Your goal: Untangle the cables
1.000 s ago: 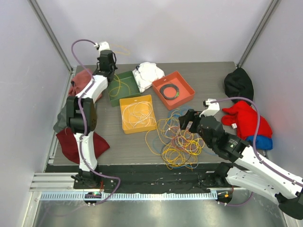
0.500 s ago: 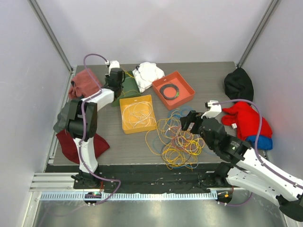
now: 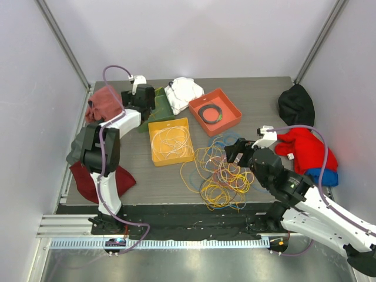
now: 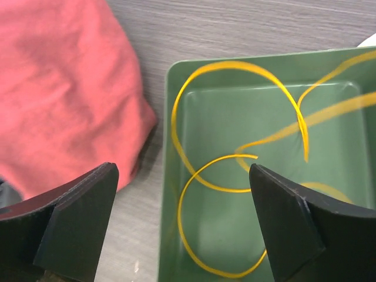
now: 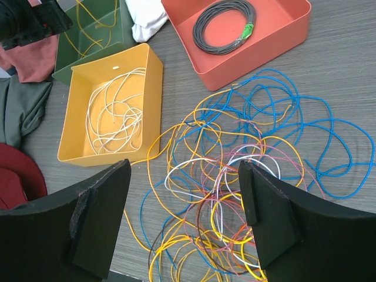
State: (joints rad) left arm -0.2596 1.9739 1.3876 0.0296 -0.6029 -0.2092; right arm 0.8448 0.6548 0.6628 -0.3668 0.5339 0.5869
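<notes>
The cables (image 3: pixel 220 173) lie as a loose tangle of yellow, blue, pink, white and orange loops on the table's front middle, also filling the right wrist view as the cables (image 5: pixel 235 194). My right gripper (image 3: pixel 235 151) hovers well above the tangle's right side. In its own view the right gripper (image 5: pixel 185 217) is open and empty. My left gripper (image 3: pixel 147 97) hangs over the green tray (image 3: pixel 160 107) at the back left. Its wrist view shows the left gripper (image 4: pixel 182 235) open, with one yellow cable (image 4: pixel 235 63) lying loose in the green tray (image 4: pixel 247 117).
A yellow tray (image 3: pixel 154 126) holds white cable (image 5: pixel 114 114). An orange tray (image 3: pixel 229 100) holds a black coil (image 5: pixel 226 17). Cloths ring the table: pink-red (image 3: pixel 106 101), white (image 3: pixel 183 91), black (image 3: pixel 295 103), red (image 3: pixel 305 147), dark red (image 3: pixel 88 176).
My left gripper came down over the green tray and opened, letting the yellow cable go into the tray. The right arm barely moved.
</notes>
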